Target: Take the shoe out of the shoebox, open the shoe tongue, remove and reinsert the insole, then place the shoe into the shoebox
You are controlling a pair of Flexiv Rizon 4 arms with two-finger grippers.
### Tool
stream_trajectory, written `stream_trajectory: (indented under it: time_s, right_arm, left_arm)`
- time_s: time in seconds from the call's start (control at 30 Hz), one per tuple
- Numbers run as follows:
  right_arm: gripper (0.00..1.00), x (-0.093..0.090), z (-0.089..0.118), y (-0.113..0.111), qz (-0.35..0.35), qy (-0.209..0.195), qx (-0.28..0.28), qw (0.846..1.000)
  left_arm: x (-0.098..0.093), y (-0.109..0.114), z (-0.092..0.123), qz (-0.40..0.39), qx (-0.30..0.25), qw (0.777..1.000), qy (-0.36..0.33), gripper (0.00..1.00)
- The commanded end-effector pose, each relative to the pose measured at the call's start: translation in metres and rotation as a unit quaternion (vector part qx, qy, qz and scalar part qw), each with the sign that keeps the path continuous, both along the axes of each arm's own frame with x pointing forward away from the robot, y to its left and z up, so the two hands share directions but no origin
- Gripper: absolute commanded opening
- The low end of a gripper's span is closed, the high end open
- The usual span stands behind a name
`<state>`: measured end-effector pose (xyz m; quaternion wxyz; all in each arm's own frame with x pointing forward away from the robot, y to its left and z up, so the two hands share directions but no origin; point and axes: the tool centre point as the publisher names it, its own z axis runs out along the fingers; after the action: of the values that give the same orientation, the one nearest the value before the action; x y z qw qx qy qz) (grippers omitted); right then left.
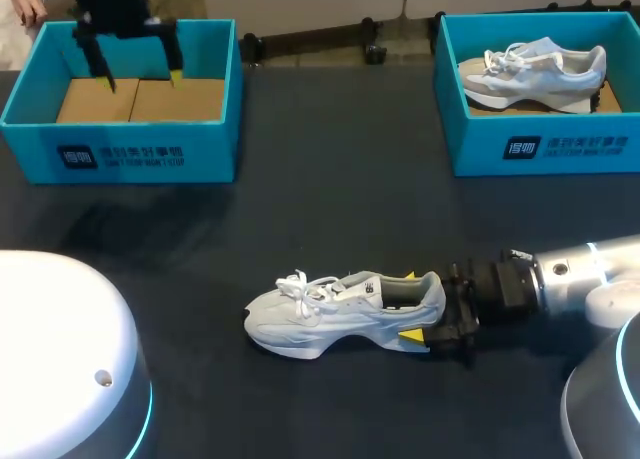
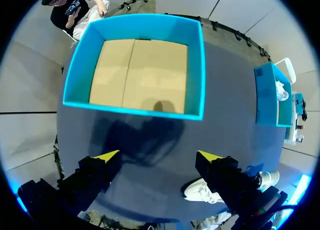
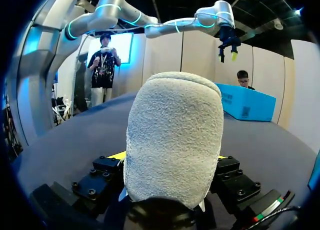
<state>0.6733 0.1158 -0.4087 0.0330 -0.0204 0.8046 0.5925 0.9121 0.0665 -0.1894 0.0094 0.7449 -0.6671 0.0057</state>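
A light grey sneaker (image 1: 340,314) lies on its sole in the middle of the dark table, toe to the left. My right gripper (image 1: 409,305) is shut on its heel, one yellow tip on each side. In the right wrist view the fuzzy heel (image 3: 172,135) fills the space between the fingers of that gripper (image 3: 170,157). My left gripper (image 1: 142,79) hangs open above the table just in front of the blue shoebox (image 1: 120,144) at the back left, which holds only its cardboard floor. In the left wrist view this gripper (image 2: 159,155) is open over the table just in front of that box (image 2: 135,22).
A second blue shoebox (image 1: 540,144) at the back right holds another pale sneaker (image 1: 535,74). White rounded robot bases sit at the near left (image 1: 60,359) and near right (image 1: 600,399) corners. Bare dark tabletop lies between the boxes and the shoe.
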Motion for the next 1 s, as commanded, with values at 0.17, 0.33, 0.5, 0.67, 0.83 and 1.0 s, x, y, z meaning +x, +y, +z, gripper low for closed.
stream_trajectory:
  time_s: [0.17, 0.33, 0.5, 0.67, 0.83, 1.0]
  right_arm:
    - [0.0, -0.003, -0.001, 0.002, 0.0, 0.0, -0.003, 1.0]
    - [0.0, -0.003, -0.001, 0.002, 0.0, 0.0, -0.003, 1.0]
    - [0.0, -0.003, -0.001, 0.002, 0.0, 0.0, -0.003, 1.0]
    - [0.0, -0.003, -0.001, 0.002, 0.0, 0.0, -0.003, 1.0]
    - [0.0, -0.003, -0.001, 0.002, 0.0, 0.0, -0.003, 1.0]
    - [0.0, -0.003, -0.001, 0.002, 0.0, 0.0, -0.003, 1.0]
  left_arm:
    - [-0.045, -0.049, -0.001, -0.008, 0.011, 0.999, -0.036, 1.0]
    - [-0.058, -0.076, 0.001, -0.015, 0.002, 1.0, -0.028, 1.0]
    - [-0.076, -0.111, -0.006, -0.022, 0.0, 1.0, -0.019, 1.0]
    - [-0.095, -0.138, -0.012, -0.042, 0.0, 0.999, -0.015, 1.0]
    - [-0.115, -0.16, -0.018, -0.066, -0.007, 0.998, -0.009, 1.0]
    - [-0.123, -0.169, -0.02, -0.069, -0.009, 0.998, -0.008, 1.0]
